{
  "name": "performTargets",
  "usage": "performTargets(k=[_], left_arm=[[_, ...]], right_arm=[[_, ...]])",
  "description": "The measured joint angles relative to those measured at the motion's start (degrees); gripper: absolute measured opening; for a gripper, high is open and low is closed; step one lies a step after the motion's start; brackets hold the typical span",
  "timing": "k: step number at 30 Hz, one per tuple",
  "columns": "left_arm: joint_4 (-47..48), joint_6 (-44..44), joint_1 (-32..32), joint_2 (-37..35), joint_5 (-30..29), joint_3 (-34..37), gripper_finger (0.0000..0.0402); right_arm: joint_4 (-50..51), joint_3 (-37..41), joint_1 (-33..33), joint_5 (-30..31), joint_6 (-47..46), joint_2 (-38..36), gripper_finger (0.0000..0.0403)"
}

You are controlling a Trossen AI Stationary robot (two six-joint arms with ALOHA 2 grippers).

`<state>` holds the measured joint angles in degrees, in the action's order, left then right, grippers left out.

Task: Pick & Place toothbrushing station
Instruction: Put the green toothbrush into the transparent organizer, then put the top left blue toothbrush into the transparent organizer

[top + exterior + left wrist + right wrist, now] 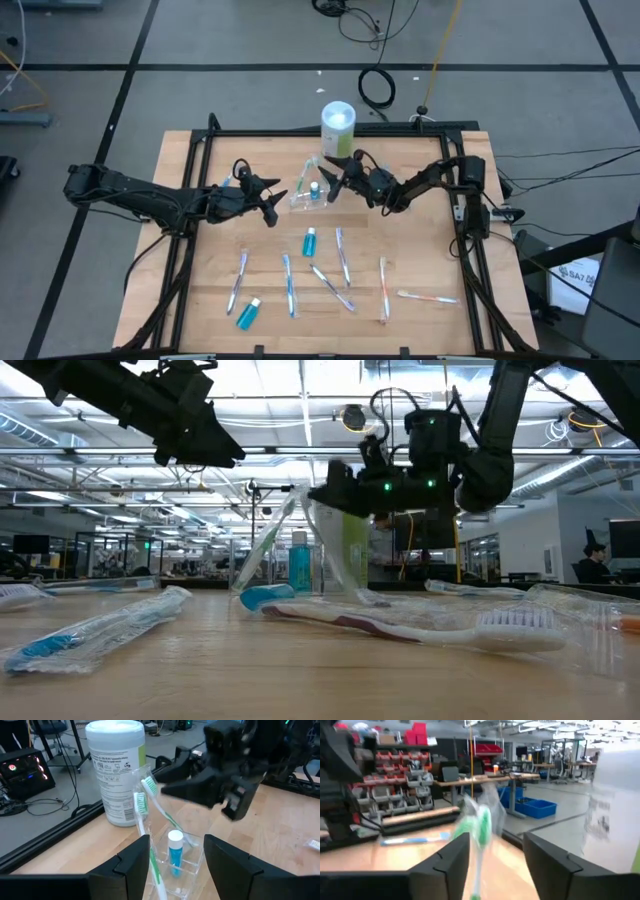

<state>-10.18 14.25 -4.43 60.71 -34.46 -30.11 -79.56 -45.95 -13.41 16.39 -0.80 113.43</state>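
The small clear cup [308, 195] stands on the wooden table's far middle and holds two green-headed toothbrushes [142, 805] and a blue white-capped tube [175, 851]. The brushes lean on the cup's rim. My left gripper [272, 202] is open just left of the cup and above it; in its wrist view the cup [192, 870] shows between its fingers. My right gripper [335, 182] is open over the cup's right side. A green brush head [480, 827] stands in the wide gap between its fingers without touching them.
A tall white-and-green canister [338, 128] stands behind the cup at the far edge. Two blue tubes [309, 241] [248, 313] and several wrapped toothbrushes [289, 285] [384, 288] lie scattered over the table's near half. A black frame [300, 132] rims the table.
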Motion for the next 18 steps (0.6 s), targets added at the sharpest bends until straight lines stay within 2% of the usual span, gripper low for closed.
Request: performTargets(k=[2,5,13,18], left_arm=[[1.1,0.6,0.0,0.0,0.0,0.0,0.0191],[3.4,2.2,0.0,0.0,0.0,0.0,0.0191],[9.5,7.1,0.0,0.0,0.0,0.0,0.0191],[12.1,9.8,0.0,0.0,-0.1,0.0,0.0191]], right_arm=[[0.4,0.0,0.2,-0.1,1.0,-1.6,0.0200],[7.4,0.5,0.8,-0.1,3.3,-5.9,0.0216],[46.4,0.8,3.7,-1.6,3.0,-22.5,0.0228],[60.3,0.8,6.5,-1.7,1.0,-29.8,0.0222]])
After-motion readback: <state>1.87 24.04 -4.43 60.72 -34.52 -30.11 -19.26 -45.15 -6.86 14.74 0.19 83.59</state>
